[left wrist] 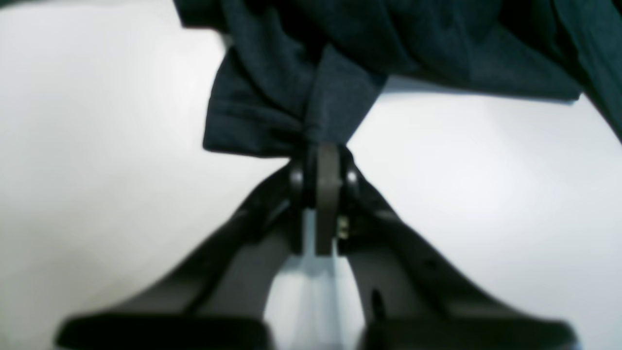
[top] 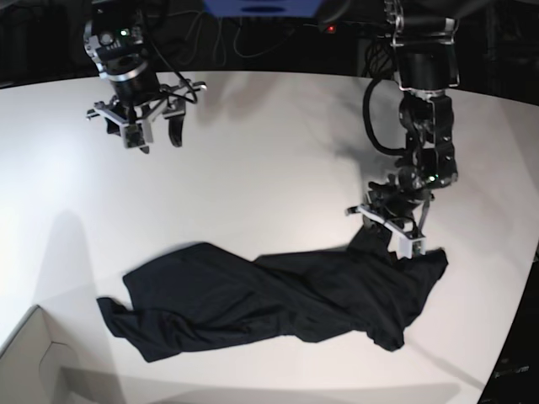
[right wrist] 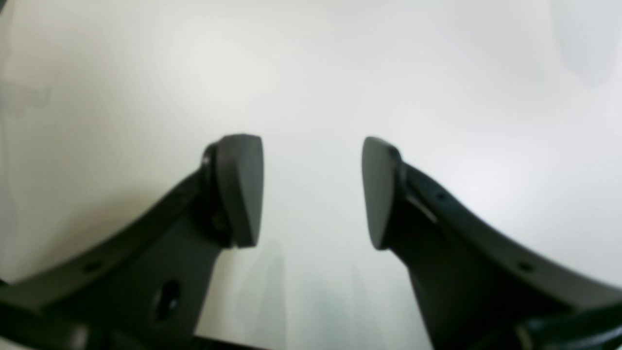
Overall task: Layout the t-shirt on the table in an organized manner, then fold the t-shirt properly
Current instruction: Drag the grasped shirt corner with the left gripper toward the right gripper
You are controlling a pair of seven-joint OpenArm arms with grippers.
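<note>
The black t-shirt (top: 269,299) lies crumpled and stretched out across the near part of the white table (top: 269,151). My left gripper (top: 376,233) is at the shirt's far right edge. In the left wrist view the left gripper (left wrist: 325,150) is shut on a bunched fold of the t-shirt (left wrist: 340,97), which fans out from the fingertips. My right gripper (top: 156,135) hangs over the far left of the table, well away from the cloth. In the right wrist view the right gripper (right wrist: 312,192) is open, with only bare table (right wrist: 311,73) between its pads.
A pale cardboard box corner (top: 34,362) sits at the near left. The table's curved edge (top: 518,328) runs close by the shirt's right end. Dark equipment and cables line the far side.
</note>
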